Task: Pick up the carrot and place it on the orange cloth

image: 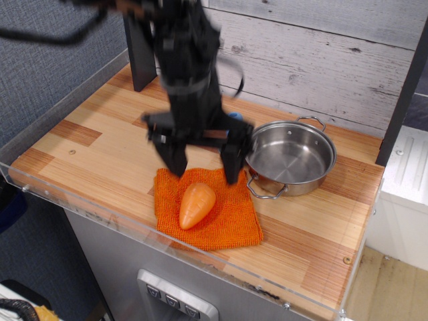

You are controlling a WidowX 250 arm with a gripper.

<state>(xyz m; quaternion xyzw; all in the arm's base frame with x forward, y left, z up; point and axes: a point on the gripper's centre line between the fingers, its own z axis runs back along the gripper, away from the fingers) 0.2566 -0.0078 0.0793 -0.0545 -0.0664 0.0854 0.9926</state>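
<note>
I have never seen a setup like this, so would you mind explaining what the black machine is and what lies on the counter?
This is one view, from in front and above a wooden counter. The black machine is a robot arm; its gripper is a two-fingered claw, open and holding nothing, blurred by motion. Below it, the carrot, an orange toy, lies on the orange cloth. To the right stands an empty steel pot, touching or overlapping the cloth's corner. A small blue object peeks out behind the arm; I cannot tell what it is.
</note>
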